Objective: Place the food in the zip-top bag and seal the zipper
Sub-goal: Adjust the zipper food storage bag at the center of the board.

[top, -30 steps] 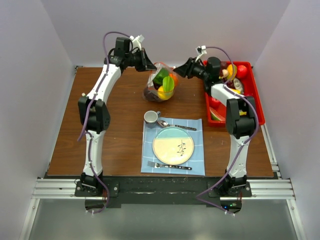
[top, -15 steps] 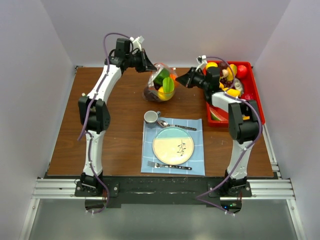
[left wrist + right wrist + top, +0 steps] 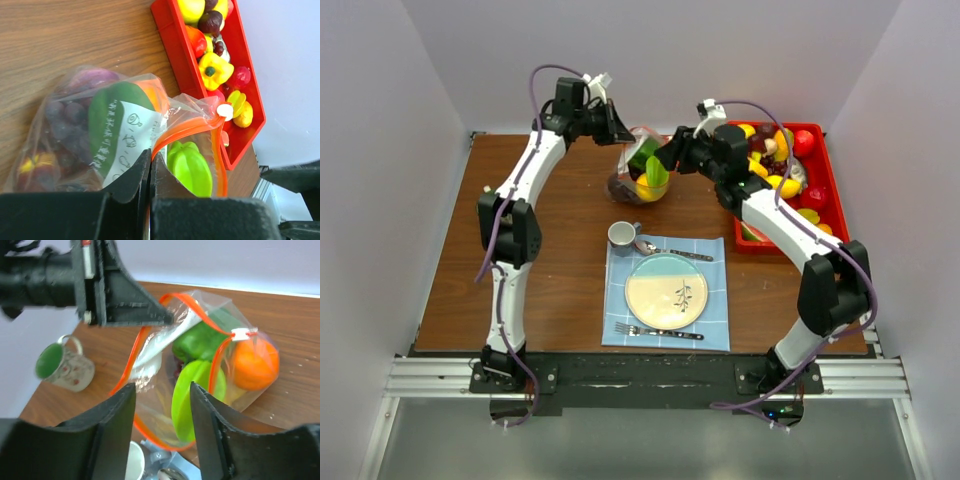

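The clear zip-top bag (image 3: 642, 168) stands at the back middle of the table with its mouth open. It holds purple grapes (image 3: 65, 127), a dark green piece (image 3: 197, 340), a light green piece (image 3: 192, 397) and an orange (image 3: 255, 365). My left gripper (image 3: 620, 135) is shut on the orange-red zipper (image 3: 187, 127) at the bag's edge and holds it up. My right gripper (image 3: 665, 158) is open and empty, just right of and above the bag's mouth. The zipper's white slider (image 3: 243, 333) sits at the far end.
A red tray (image 3: 825, 215) with several more toy foods stands at the back right. A mug (image 3: 623, 235), a spoon (image 3: 665, 250), a plate (image 3: 666, 292) and a fork (image 3: 655, 331) lie on a blue mat in the middle.
My right gripper has risen a little beside the bag's mouth. My left gripper has held the bag's edge and stayed put.
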Action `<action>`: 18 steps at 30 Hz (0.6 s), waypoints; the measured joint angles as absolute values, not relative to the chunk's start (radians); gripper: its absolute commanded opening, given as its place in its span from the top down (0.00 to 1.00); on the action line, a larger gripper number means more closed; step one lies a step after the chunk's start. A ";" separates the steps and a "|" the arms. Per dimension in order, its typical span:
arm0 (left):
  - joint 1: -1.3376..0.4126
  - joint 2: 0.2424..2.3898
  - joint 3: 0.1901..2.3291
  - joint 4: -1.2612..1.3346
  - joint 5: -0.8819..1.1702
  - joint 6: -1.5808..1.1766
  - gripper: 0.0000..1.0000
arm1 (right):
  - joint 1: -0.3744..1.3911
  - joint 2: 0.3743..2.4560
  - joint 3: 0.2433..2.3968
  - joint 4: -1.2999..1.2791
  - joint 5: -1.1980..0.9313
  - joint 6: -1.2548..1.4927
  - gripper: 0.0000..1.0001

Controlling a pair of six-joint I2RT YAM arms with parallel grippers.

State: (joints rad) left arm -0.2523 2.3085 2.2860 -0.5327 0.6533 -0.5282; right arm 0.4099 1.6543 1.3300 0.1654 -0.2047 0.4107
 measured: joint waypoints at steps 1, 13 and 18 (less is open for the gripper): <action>-0.259 2.305 2.283 -0.531 0.650 -0.527 1.00 | 0.424 1.669 1.372 0.112 -0.159 0.415 0.42; -0.326 2.279 2.247 -0.517 0.622 -0.494 1.00 | 0.426 1.878 1.746 -0.393 0.229 0.609 0.28; -0.326 2.279 2.244 -0.519 0.612 -0.485 1.00 | 0.419 1.878 1.767 -0.502 0.320 0.722 0.23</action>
